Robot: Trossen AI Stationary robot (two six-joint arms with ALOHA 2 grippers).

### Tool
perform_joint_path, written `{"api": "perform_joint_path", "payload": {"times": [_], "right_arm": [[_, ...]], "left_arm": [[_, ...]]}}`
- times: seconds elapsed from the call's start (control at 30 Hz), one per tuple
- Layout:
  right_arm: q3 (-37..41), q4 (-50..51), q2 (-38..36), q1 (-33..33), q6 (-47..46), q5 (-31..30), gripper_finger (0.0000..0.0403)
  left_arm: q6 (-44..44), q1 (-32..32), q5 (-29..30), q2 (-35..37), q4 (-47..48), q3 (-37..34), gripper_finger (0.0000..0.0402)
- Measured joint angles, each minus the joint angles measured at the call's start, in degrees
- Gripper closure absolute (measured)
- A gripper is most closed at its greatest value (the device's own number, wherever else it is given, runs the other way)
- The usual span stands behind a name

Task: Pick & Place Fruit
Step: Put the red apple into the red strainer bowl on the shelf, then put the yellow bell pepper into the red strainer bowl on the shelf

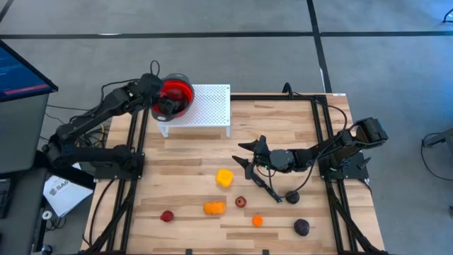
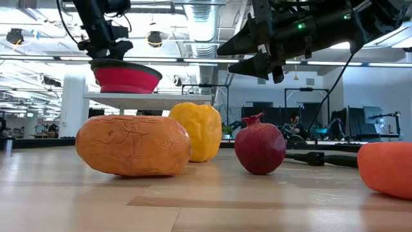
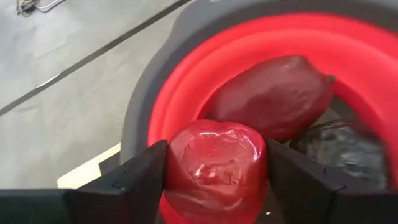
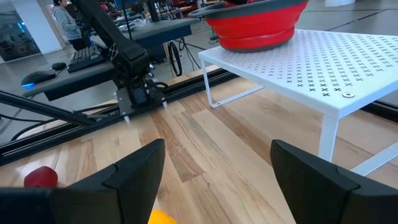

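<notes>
Your left claw (image 3: 214, 180) is clamped on a red fruit (image 3: 216, 163) right over the colander (image 1: 175, 96), ready to drop; right claw (image 1: 253, 160) hangs open and empty above the tabletop (image 1: 283, 120).

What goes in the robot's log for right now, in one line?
left gripper: holds red fruit over colander | in colander: dark red fruit | right gripper: open, empty, above table

Bright, even overhead light, soft shadows, glossy glare on close, blurred fruit (image 3: 214, 163).
</notes>
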State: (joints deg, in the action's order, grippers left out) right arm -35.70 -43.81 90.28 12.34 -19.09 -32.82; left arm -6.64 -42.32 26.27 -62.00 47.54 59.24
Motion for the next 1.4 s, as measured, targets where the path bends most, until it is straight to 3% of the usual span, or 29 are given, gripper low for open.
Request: {"api": "perform_joint_path", "payload": {"times": [0.47,0.77,0.9,1.07,1.17,1.27,1.4], "right_arm": [[0.0,0.02,0.0,0.0,0.0,-0.01,0.0117],[0.02,0.01,0.0,-0.02,0.0,-0.01,0.0117],[0.0,0.05,0.0,-0.56,0.08,-0.01,0.0117],[0.02,0.09,0.0,-1.84,0.35,1.32,0.0117],[0.02,0.07,0.0,-2.38,4.99,9.34,0.0117],[-0.65,0.35,0.04,-1.96,10.96,19.43,0.0117],[-5.08,10.11,0.0,-1.42,13.82,22.66,0.0117]], "left_arm": [[1.08,-1.3,0.09,0.0,-0.26,-2.32,0.0057],[3.4,0.04,-0.83,4.31,-4.09,-2.32,0.0052],[3.42,2.39,-8.44,9.6,-5.81,-2.32,0.0059],[1.7,9.32,-23.86,17.17,-6.32,-2.55,0.0071],[-1.66,16.76,-30.41,21.25,-10.15,-4.71,0.0081],[-4.51,26.66,-33.52,24.76,-17.66,-9.22,0.0092],[-5.77,40.62,-33.57,26.34,-30.81,-17.24,0.0104]]}}
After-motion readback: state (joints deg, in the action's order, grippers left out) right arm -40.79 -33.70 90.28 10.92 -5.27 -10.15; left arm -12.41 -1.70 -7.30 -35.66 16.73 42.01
